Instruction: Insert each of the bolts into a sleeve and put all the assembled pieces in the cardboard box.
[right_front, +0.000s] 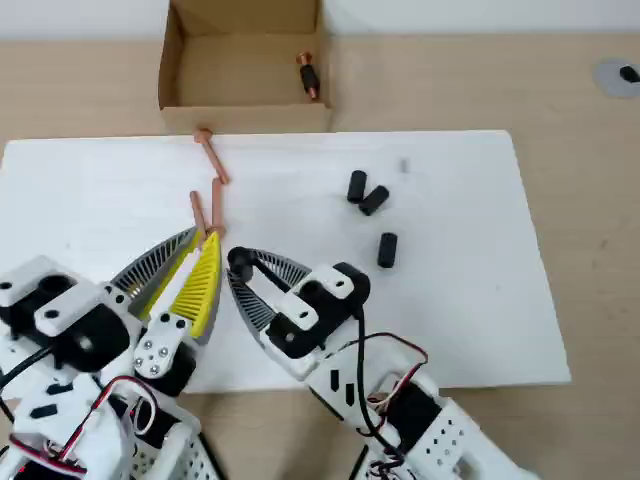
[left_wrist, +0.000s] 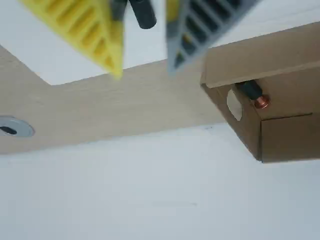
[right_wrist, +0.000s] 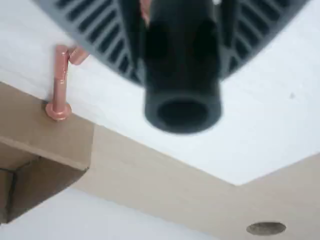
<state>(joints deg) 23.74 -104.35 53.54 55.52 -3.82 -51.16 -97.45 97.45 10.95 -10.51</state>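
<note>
The cardboard box (right_front: 243, 118) stands at the far edge, and inside it lies one bolt in a sleeve (right_front: 308, 75), also visible in the left wrist view (left_wrist: 255, 95). Three loose copper bolts lie on the white sheet: one (right_front: 212, 155) by the box and two (right_front: 197, 210) (right_front: 216, 195) side by side. My left gripper (right_front: 207, 237), yellow and grey, rests just short of that pair, open with nothing between its fingers (left_wrist: 145, 67). Beside it, my right gripper (right_front: 240, 265) is shut on a black sleeve (right_wrist: 182, 65), its open end facing the right wrist camera.
Three more black sleeves lie right of centre on the sheet: two touching (right_front: 356, 186) (right_front: 373, 200) and one alone (right_front: 387, 249). The white sheet (right_front: 450, 300) covers most of the wooden table. A round grommet (right_front: 620, 75) sits at the far right.
</note>
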